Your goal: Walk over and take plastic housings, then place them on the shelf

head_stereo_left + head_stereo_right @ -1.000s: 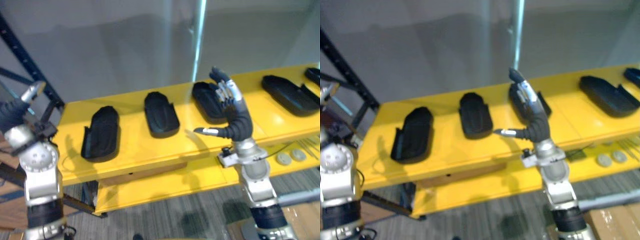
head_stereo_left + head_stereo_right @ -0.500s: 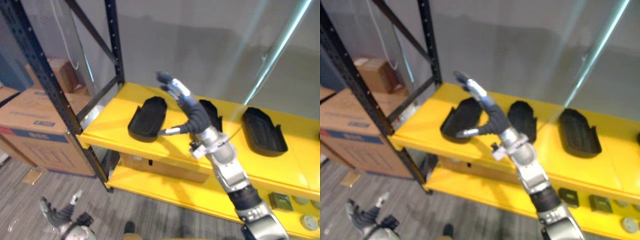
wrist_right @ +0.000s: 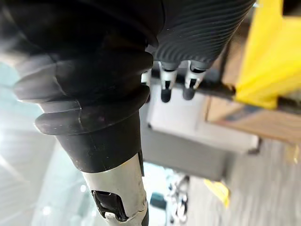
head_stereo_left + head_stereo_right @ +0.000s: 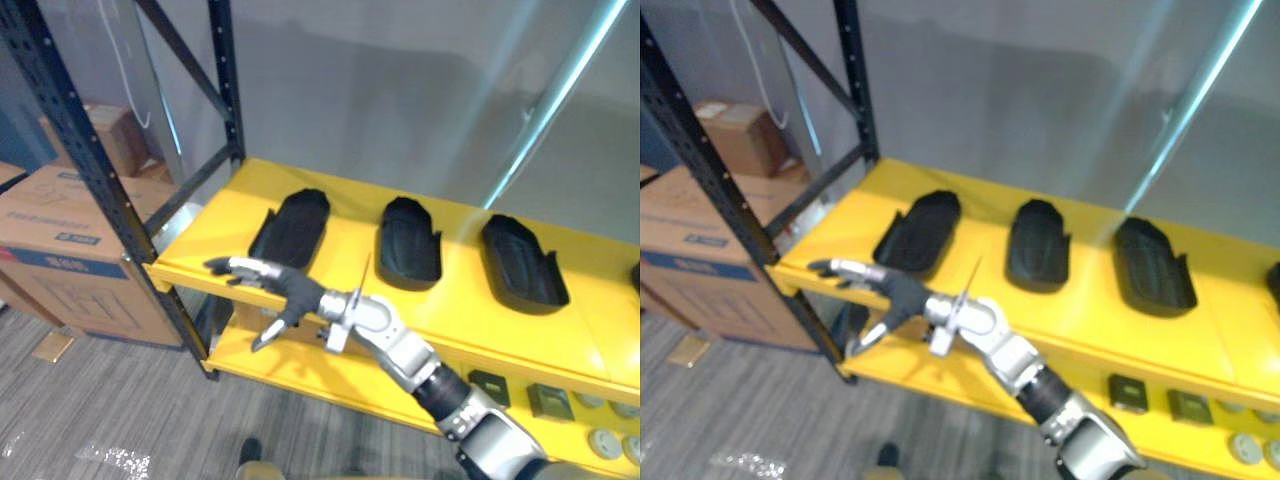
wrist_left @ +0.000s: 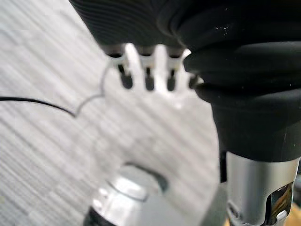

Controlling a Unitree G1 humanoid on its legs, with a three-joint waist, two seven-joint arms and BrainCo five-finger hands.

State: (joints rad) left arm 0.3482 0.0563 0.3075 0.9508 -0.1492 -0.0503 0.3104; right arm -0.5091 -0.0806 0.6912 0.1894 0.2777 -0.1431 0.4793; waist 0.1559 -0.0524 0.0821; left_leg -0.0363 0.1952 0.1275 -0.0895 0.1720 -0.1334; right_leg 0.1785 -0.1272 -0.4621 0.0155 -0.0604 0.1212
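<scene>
Off the front-left corner of the yellow metal shelf my right hand hangs empty. Its fingers are stretched flat & released, pointing left along the front edge, thumb dropped below. Left hand is low over the grey floor, fingers slack, nothing in it.

Task items are on the shelf's top deck: black moulded plastic housings, 3 in full – left, middle, right – plus a sliver of a 4th toward the shelf's right end. All lie w/ long axis front-to-back, side by side, not touching.

Key relation: the left housing sits just behind the right hand, toward the shelf's back, so the right hand is nearer by far. Neither hand carries a housing, so I judge this batch placed; next is prob. a walk for more.

Lower deck: 2 small dark square parts, about 4 grey discs. Brown cardboard boxes, at least 2, on the floor off the shelf's left end.
</scene>
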